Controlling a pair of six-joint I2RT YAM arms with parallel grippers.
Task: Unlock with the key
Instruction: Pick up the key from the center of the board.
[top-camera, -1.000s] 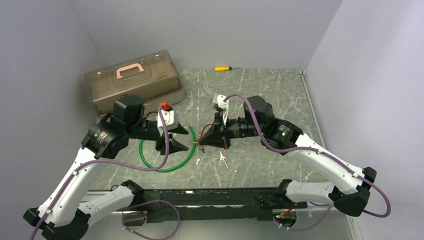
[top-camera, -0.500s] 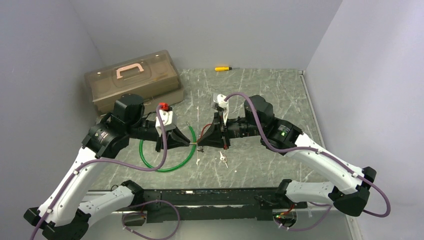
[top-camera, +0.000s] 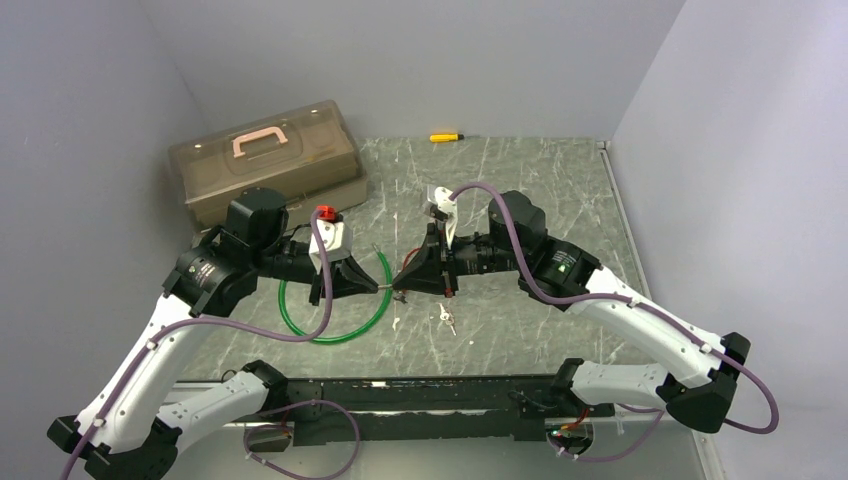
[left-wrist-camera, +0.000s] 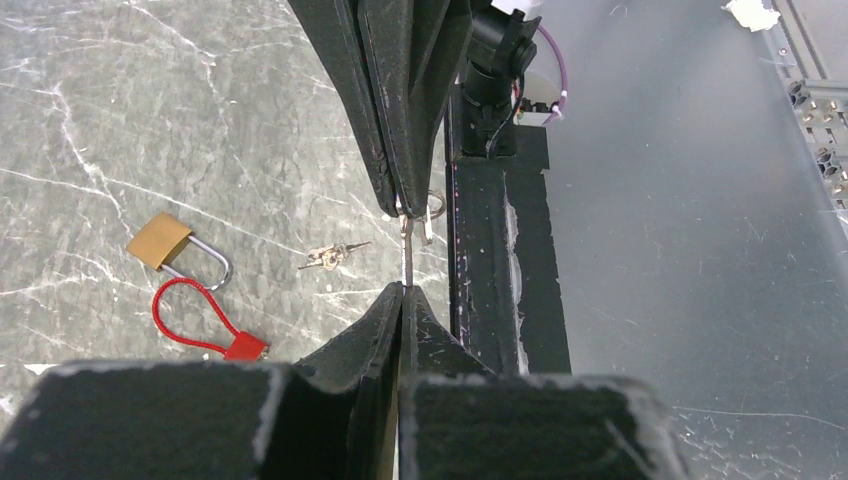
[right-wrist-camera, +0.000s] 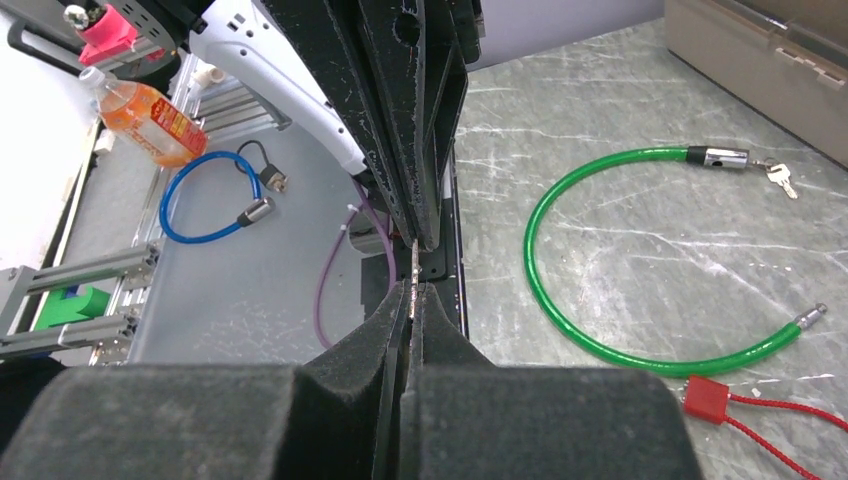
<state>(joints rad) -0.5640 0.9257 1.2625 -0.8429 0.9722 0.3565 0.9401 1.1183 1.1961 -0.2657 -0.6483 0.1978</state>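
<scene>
A small silver key (left-wrist-camera: 406, 250) hangs in the air between the two grippers, which meet tip to tip above the table. My left gripper (left-wrist-camera: 403, 290) is shut on one end of the key, and my right gripper (right-wrist-camera: 413, 292) is shut on the other end (right-wrist-camera: 415, 265). In the top view the two grippers meet at the key (top-camera: 391, 288). A brass padlock (left-wrist-camera: 160, 240) with a silver shackle lies on the table beside a red cable tag (left-wrist-camera: 205, 322). It is hidden under the arms in the top view.
A green cable lock (top-camera: 335, 318) with a key (right-wrist-camera: 780, 178) in its end lies under the left arm. Loose keys (top-camera: 446, 318) lie near the table's front. A brown toolbox (top-camera: 265, 160) stands at the back left, and a yellow screwdriver (top-camera: 446, 137) lies by the back wall.
My left gripper has stayed almost in place at the right gripper's tip and shut on the key's free end. The right gripper has stayed shut on the key, almost still.
</scene>
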